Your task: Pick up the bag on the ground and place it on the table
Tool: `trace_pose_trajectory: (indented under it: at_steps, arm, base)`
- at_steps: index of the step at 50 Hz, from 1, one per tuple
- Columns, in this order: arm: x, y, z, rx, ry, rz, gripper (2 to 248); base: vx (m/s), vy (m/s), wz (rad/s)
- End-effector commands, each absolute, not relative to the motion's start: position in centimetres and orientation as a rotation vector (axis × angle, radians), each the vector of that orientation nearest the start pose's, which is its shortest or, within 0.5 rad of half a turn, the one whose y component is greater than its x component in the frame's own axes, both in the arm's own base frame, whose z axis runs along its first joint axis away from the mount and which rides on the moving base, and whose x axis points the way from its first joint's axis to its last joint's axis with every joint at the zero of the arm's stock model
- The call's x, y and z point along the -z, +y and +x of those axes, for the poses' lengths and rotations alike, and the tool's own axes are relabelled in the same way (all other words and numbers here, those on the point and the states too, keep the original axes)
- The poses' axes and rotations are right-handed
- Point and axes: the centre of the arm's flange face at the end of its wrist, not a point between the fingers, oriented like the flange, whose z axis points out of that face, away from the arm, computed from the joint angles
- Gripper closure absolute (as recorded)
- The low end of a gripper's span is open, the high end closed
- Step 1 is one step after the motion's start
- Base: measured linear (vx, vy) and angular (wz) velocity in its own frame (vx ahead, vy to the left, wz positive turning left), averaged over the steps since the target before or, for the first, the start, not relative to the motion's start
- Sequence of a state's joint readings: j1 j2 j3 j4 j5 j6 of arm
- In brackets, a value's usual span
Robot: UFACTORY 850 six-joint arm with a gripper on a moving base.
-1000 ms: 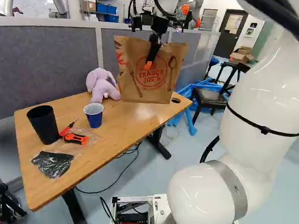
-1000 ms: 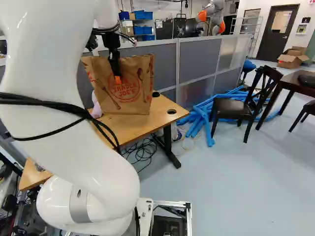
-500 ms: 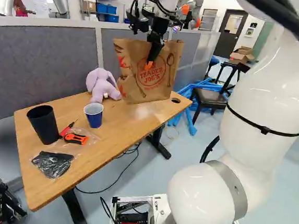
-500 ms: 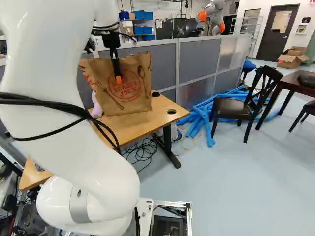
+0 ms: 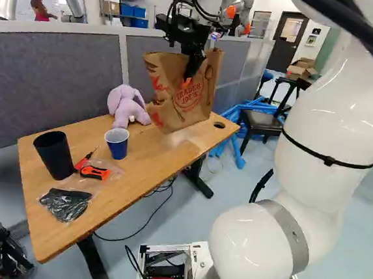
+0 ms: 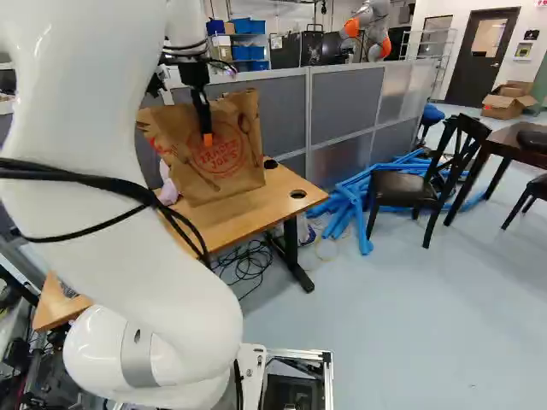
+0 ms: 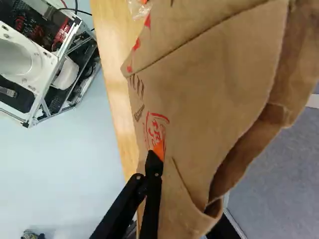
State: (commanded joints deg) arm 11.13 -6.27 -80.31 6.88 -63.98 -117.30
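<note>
Along the left, a grey partition (image 5: pixel 47 88) backs the wooden surface (image 5: pixel 142 165). A black cup (image 5: pixel 54 155), box cutter (image 5: pixel 95 172), blue cup (image 5: pixel 117 144) and plush toy (image 5: pixel 125 107) sit there, perhaps kept aside for the landing. Next, the paper bag (image 5: pixel 188 104) leans over the far end, its side pinched by the gripper (image 5: pixel 187 82), likely to steady it; whether its base bears weight, I cannot tell. Rightward lie blue tubes (image 6: pixel 355 209), then a chair (image 6: pixel 402 188).
</note>
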Motion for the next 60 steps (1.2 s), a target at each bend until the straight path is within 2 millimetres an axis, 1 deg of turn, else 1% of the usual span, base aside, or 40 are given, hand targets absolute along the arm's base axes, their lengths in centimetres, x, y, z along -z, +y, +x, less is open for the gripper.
trace_pose_trajectory:
  at_steps: [60]
  arm:
    - [-59.9, 11.6, 53.8, -0.139, 2.847, 1.468, 232]
  base:
    - [0.0, 0.0, 0.0]
